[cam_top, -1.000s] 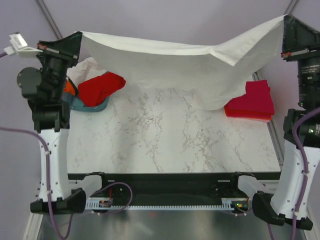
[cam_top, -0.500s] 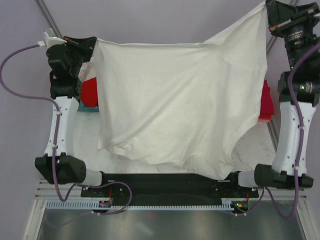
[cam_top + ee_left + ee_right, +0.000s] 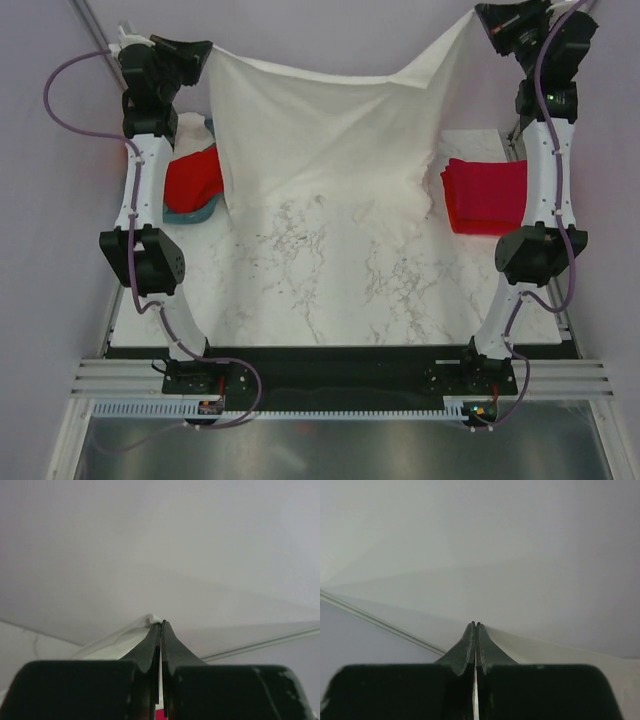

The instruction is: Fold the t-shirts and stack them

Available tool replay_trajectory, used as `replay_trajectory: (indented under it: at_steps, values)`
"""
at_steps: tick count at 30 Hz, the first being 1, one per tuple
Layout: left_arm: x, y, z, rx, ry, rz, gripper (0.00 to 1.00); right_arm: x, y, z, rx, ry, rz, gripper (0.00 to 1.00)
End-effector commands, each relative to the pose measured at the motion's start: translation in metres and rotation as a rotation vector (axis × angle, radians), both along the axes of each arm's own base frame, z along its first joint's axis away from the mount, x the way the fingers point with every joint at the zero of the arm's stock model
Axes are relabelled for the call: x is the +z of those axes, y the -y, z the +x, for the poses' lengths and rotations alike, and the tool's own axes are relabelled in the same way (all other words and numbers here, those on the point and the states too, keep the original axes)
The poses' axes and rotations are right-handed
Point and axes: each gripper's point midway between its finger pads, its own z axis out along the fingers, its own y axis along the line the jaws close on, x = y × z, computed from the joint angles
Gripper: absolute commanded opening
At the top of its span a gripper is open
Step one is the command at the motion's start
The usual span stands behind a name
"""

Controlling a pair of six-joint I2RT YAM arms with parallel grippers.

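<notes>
Swung rearward since earlier, white shirt [image 3: 330, 140] is pinched at its corners by shut left gripper [image 3: 160, 629] and right gripper [image 3: 475, 627]; spreading underway, flat lay-down needed next.

No text, label, brand, number or sign can be read in any of the three views — not on cloth, arms or table.

The hanging white t-shirt [image 3: 320, 140] covers the table [image 3: 330, 280] in the frame's upper middle. At left centre, the left arm [image 3: 140, 190] and a red t-shirt [image 3: 192, 178] hide most of the teal basket [image 3: 205, 212]. Beyond the left pincer [image 3: 161, 625] and right pincer [image 3: 475, 625], both wrist views blur into pale haze.
</notes>
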Motion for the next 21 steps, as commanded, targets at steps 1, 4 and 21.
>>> replay_trajectory:
  at_steps: [1,4,21]
  values:
    - [0.103,0.005,-0.022,-0.038,0.27,-0.035,0.02,0.149,0.007,-0.084,-0.034,0.439,-0.009,0.0]
    - [0.116,0.002,-0.018,-0.031,0.316,-0.044,0.02,0.155,0.012,-0.09,-0.047,0.475,-0.034,0.0]
    - [-0.055,-0.006,0.013,-0.003,0.097,0.085,0.02,-0.075,0.001,-0.078,0.06,0.056,-0.06,0.0]
